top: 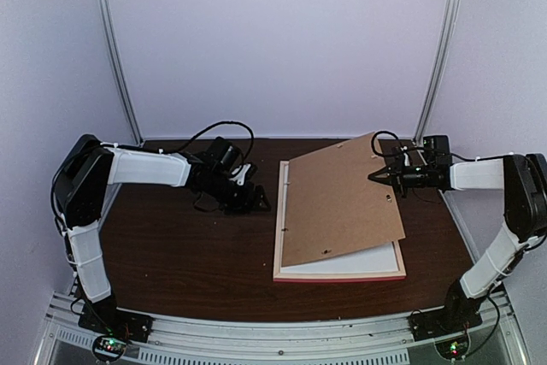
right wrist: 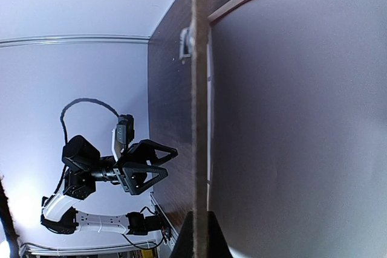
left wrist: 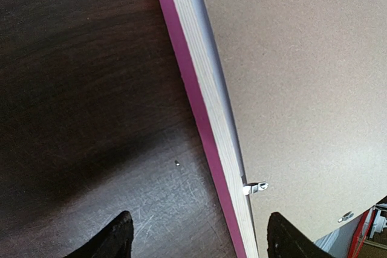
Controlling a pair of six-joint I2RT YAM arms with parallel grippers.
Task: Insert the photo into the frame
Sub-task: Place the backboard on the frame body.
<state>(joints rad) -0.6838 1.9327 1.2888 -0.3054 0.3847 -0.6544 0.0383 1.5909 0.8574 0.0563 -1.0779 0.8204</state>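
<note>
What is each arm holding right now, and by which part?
The right gripper has its jaws shut on the brown backing board at its right edge, holding it tilted over the frame. The left gripper is open and holds nothing.

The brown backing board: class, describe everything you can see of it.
The backing board is a thin, flat rectangle of speckled brown hardboard with several small metal fittings on its face. It lies skewed over the frame, its left edge seemingly resting there, its right edge raised. The right gripper is shut on that right edge.
</note>
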